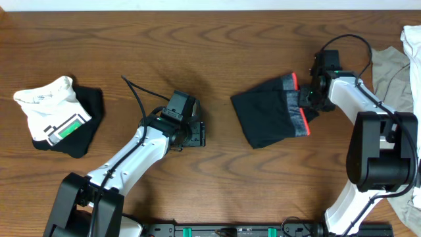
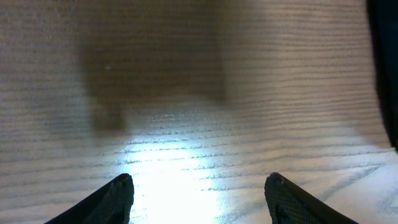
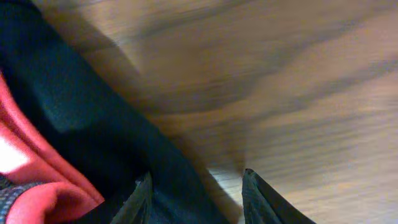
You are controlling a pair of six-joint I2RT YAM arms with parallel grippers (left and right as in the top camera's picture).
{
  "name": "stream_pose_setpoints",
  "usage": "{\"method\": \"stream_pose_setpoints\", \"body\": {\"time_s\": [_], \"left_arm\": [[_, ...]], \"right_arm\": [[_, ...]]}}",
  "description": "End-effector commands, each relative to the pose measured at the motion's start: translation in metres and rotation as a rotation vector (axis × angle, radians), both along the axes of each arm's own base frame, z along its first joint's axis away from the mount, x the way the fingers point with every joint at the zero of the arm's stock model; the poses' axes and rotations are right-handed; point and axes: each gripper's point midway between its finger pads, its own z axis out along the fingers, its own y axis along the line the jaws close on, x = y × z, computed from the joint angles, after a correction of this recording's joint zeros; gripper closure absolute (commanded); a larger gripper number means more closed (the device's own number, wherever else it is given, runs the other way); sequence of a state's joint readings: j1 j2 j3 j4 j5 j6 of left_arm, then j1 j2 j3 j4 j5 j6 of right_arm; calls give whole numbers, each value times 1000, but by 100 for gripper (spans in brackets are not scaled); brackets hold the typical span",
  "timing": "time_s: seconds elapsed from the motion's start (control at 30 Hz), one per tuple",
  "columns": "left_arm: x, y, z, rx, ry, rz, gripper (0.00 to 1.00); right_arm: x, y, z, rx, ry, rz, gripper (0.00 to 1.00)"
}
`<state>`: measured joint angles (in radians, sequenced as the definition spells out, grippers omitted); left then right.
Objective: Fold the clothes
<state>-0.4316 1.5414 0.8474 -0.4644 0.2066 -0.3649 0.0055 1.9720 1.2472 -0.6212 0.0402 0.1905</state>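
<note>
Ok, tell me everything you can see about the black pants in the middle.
The black pants look like soft fabric, folded into a compact, slightly skewed bundle lying flat on the wooden table. A grey-and-red waistband runs along its right end. The right gripper sits at that end, fingers apart over the fabric edge.

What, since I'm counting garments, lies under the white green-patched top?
A black garment lies under the white top, showing along its right and lower edges; the rest is covered.

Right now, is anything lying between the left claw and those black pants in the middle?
No, nothing visible. Only bare table separates the open left gripper from the folded black pants.
</note>
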Motion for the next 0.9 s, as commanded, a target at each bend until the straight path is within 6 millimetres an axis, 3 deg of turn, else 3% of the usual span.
{"method": "stream_pose_setpoints", "body": {"time_s": [0.0,0.17,0.4,0.5,0.6,0.73,0.87], "left_arm": [[2,1,3,0,-8,-5,30],[0,11,0,50,-1,2,30],[1,36,-3,74,35,73,30],[6,45,-2,71,29,105,30],[9,49,0,68,22,119,30],[14,47,3,67,-9,89,30],[40,39,18,22,-132,94,30]], "right_arm": [[-18,49,-14,143,84,144,56],[-45,76,-16,140,183,214,57],[-68,112,-16,128,243,319,58],[-67,118,-15,123,230,335,57],[-61,110,-9,94,206,298,58],[-49,106,21,98,118,286,59],[-42,111,70,114,-18,315,59]]}}
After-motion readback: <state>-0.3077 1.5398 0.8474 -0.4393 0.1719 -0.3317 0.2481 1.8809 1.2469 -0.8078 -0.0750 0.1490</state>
